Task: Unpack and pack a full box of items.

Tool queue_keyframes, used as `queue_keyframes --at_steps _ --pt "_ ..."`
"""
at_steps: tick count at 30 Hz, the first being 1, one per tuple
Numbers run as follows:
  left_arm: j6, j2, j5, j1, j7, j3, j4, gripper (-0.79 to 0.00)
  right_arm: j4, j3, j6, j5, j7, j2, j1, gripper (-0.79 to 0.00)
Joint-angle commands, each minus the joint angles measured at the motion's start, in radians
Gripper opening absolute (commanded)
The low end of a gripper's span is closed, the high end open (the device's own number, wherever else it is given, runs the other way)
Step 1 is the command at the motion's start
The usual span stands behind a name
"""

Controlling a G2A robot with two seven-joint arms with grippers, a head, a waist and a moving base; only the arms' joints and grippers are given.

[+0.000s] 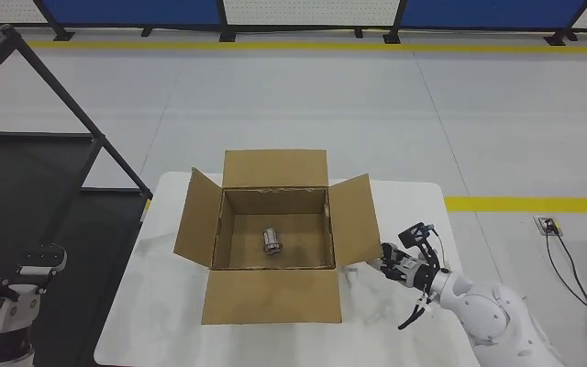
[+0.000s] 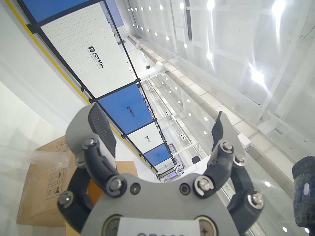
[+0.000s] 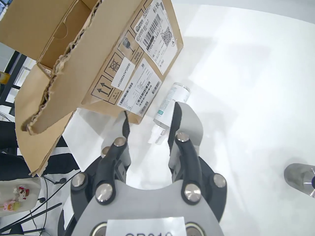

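Observation:
An open cardboard box [image 1: 275, 295] stands mid-table with all flaps spread, and a small grey can-like item [image 1: 271, 242] lies on its floor. In the right wrist view a white bottle [image 3: 172, 99] with a green-printed label lies on the table against the box's outer wall [image 3: 137, 57]. My right gripper [image 3: 150, 121] is open and empty, low over the table, its fingertips just short of the bottle; it sits by the box's right flap [image 1: 396, 261]. My left gripper [image 2: 157, 124] is open and empty, pointing up at the ceiling, off the table's left side.
The white table [image 1: 404, 202] has bare room right of the box. A black frame [image 1: 92, 147] stands to the left. Brown cartons [image 2: 41, 173] show below the left gripper. A metal cylinder [image 3: 300, 178] stands on the table near the right gripper.

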Motion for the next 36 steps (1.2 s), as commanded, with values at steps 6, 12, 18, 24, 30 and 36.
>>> queue_keyframes --at_steps 6,12,18,24,30,36 --pt "0.0 0.0 0.0 0.0 0.0 0.0 0.0 0.0 0.001 -0.001 0.0 0.001 -0.001 0.0 0.001 0.0" --pt "0.0 0.0 0.0 0.0 0.0 0.0 0.0 0.0 -0.003 0.008 0.017 -0.018 -0.009 0.001 0.007 0.0" --pt "0.0 0.0 0.0 0.0 0.0 0.0 0.0 0.0 -0.047 0.081 0.07 -0.148 -0.018 0.017 0.007 0.0" --pt "0.0 0.0 0.0 0.0 0.0 0.0 0.0 0.0 -0.101 0.184 0.071 -0.211 0.029 0.039 -0.04 0.0" --pt "0.0 0.0 0.0 0.0 0.0 0.0 0.0 0.0 -0.102 0.158 0.038 -0.221 0.133 0.045 -0.019 0.0" --pt "0.0 0.0 0.0 0.0 0.0 0.0 0.0 0.0 0.0 -0.008 0.09 -0.236 0.152 0.022 0.083 0.0"
